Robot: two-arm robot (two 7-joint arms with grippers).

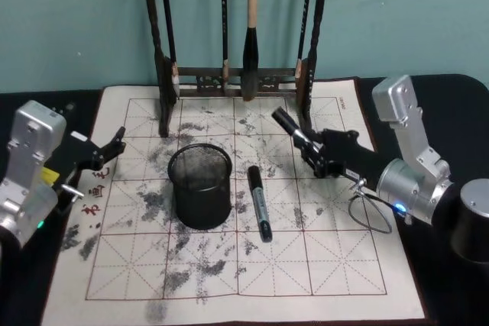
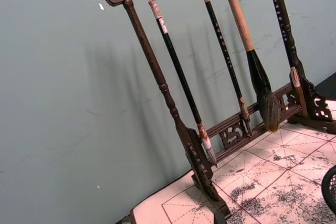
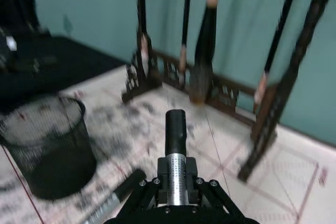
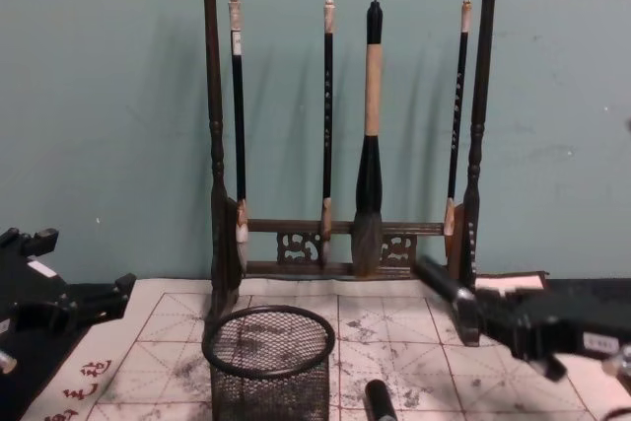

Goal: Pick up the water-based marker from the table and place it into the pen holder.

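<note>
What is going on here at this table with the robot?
The right gripper is shut on a black marker and holds it above the table, to the right of the pen holder and farther back, not yet over it. A second marker lies flat just right of the holder. The left gripper hangs open on the table's left side, idle.

Soft, even indoor light is seen all round, nothing harsh. Faint fuzzy shadows of the brush rack (image 2: 182, 132) and its hanging brushes (image 2: 241, 24) are thrown onto the teal wall (image 2: 58, 119). The felt mat (image 1: 306, 265) is lit bright, barely any glare.
</note>
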